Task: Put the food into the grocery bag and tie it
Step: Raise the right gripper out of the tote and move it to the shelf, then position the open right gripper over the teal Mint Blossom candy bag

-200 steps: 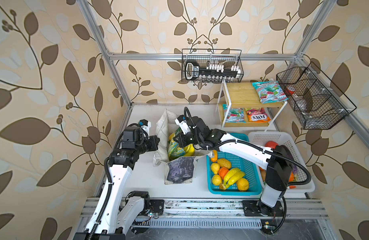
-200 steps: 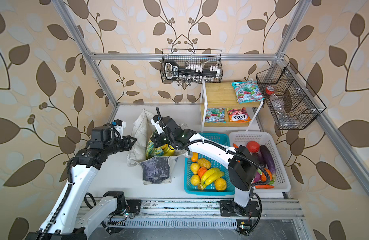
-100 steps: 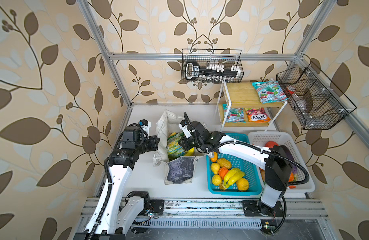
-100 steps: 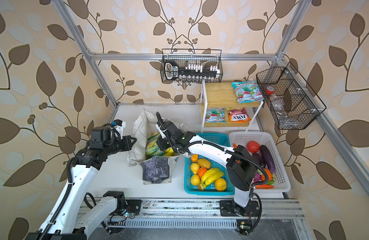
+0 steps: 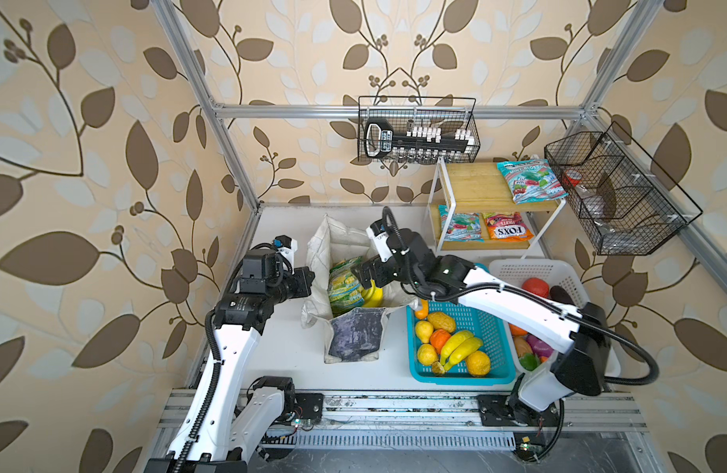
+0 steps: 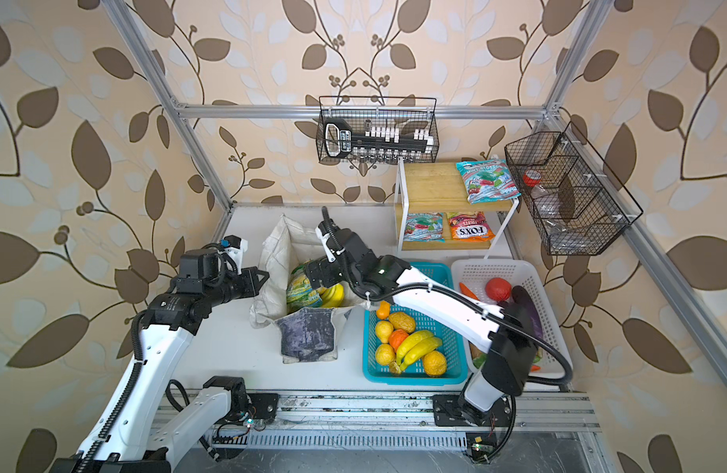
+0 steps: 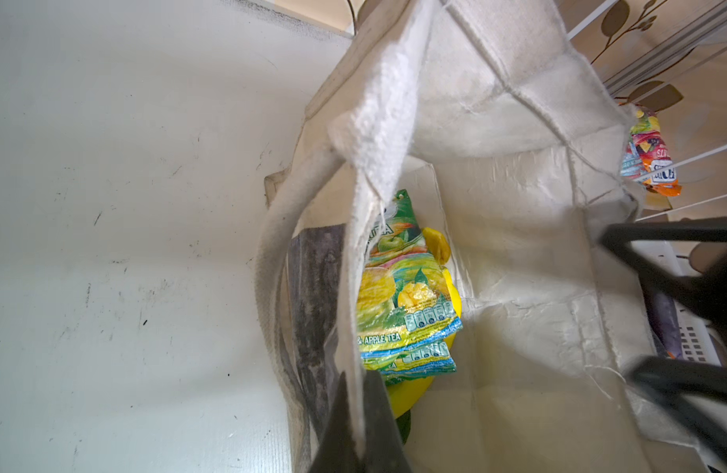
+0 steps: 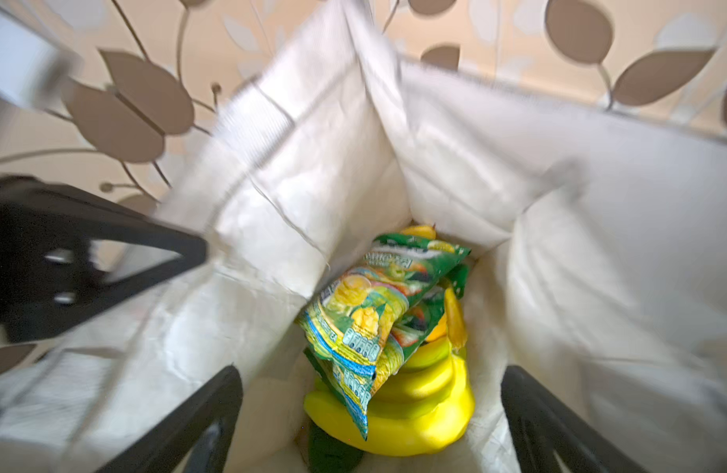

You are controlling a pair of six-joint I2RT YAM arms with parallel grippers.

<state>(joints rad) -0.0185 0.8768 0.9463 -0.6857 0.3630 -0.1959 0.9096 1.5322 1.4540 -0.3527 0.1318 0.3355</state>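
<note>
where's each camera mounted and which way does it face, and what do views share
Top views: high in front, looking down over the table; both arms show, left claw at the grocery bag's side, right claw over its mouth.
Left wrist: on the left arm, looking past its claw, shut on the bag's rim, into the bag at the apple tea packet.
Right wrist: on the right arm, looking down between its open claw's fingers at the banana bunch.
Shared: both wrist views show the packet and the opposite claw.

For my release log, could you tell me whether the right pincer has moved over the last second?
Yes: the right pincer has shifted slightly right, toward the white shelf rack, and opened.
</note>
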